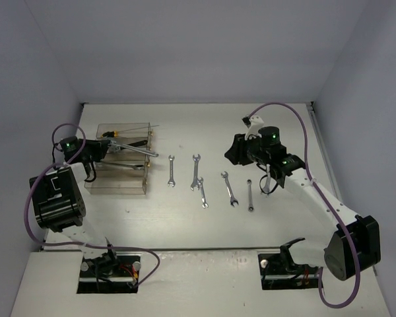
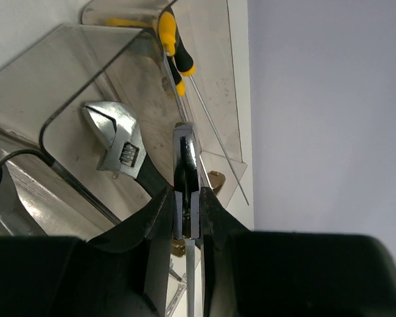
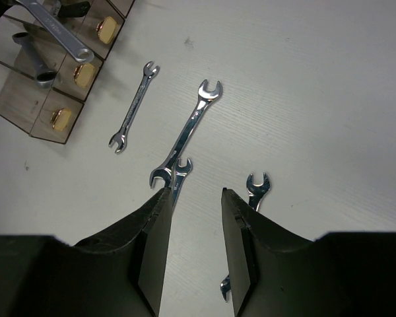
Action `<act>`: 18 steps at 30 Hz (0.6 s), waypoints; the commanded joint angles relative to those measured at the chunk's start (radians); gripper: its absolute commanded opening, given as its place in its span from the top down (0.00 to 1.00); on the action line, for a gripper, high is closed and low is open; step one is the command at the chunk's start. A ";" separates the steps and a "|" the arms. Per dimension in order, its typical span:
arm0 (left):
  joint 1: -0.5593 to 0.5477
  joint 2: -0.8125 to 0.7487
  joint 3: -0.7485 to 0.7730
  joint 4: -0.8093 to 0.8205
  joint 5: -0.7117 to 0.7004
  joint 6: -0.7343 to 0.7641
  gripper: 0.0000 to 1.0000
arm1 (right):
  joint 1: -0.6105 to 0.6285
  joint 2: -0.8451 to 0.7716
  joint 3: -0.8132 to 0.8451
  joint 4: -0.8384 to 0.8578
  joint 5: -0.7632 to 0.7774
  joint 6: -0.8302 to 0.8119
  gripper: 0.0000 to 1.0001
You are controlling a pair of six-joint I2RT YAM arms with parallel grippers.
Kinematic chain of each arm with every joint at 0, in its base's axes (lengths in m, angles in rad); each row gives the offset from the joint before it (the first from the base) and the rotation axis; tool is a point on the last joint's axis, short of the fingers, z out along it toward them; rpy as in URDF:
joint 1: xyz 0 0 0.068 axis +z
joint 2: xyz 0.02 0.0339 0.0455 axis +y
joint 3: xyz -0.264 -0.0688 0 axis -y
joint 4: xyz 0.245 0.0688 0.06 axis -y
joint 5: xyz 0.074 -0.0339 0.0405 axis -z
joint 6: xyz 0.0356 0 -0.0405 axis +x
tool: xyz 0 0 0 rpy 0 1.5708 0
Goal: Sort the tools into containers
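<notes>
Where the right wrist view looks down, the right gripper [image 3: 194, 195] hangs part-open and empty above loose silver open-ended wrenches [image 1: 202, 193]; the top view counts five on the white table [image 1: 185, 119]. Further back at left, the left gripper [image 2: 186, 214] is clamped on a slim silver wrench [image 2: 185, 148] over the row of clear plastic rectangular bins [image 1: 119, 187]. The left wrist view resolves what the top view does not: a black-handled silver adjustable wrench [image 2: 119, 142] in one compartment, one thin yellow-and-black-handled rod [image 2: 173, 46] in the farthest.
</notes>
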State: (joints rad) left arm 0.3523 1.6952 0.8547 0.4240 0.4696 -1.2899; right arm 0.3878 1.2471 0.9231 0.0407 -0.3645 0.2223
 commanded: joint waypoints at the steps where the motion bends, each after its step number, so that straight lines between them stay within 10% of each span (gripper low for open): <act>1: 0.002 -0.041 0.021 0.142 -0.087 -0.047 1.00 | 0.005 -0.040 -0.004 0.048 0.006 0.001 0.66; 13: 0.007 -0.063 -0.040 0.139 -0.175 -0.124 0.98 | 0.005 -0.021 -0.001 0.051 0.013 0.008 0.61; 18: 0.008 -0.066 -0.008 0.137 -0.159 -0.111 0.63 | 0.005 -0.012 0.005 0.050 0.007 0.006 0.56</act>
State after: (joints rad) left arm 0.3531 1.6958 0.7956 0.4500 0.3275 -1.4009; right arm 0.3878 1.2472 0.9100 0.0410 -0.3637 0.2317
